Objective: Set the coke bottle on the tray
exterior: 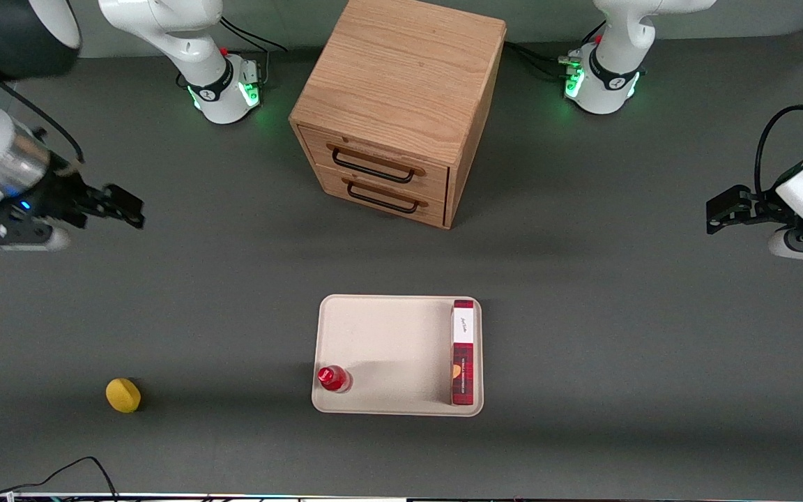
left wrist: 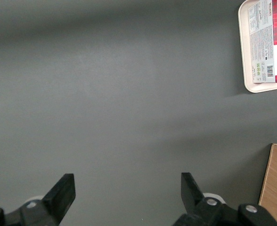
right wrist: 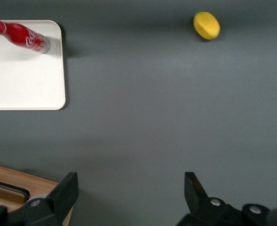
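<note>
Red coke bottle (exterior: pixel 334 378) on tray (exterior: pixel 380 348) beside plaid box (exterior: pixel 463 352); hand (right wrist: pixel 129 188) spread, apart

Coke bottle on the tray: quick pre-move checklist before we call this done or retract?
1. Coke bottle inside the tray rim: ok, standing in the corner nearest the front camera, toward the working arm's end.
2. Bottle upright: ok.
3. Gripper released: ok, open and holding nothing.
4. Gripper away from the bottle: ok, raised over the table toward the working arm's end.
5. Red plaid box undisturbed on the tray: ok, along the edge toward the parked arm.
6. Yellow object off the tray: ok.
</note>
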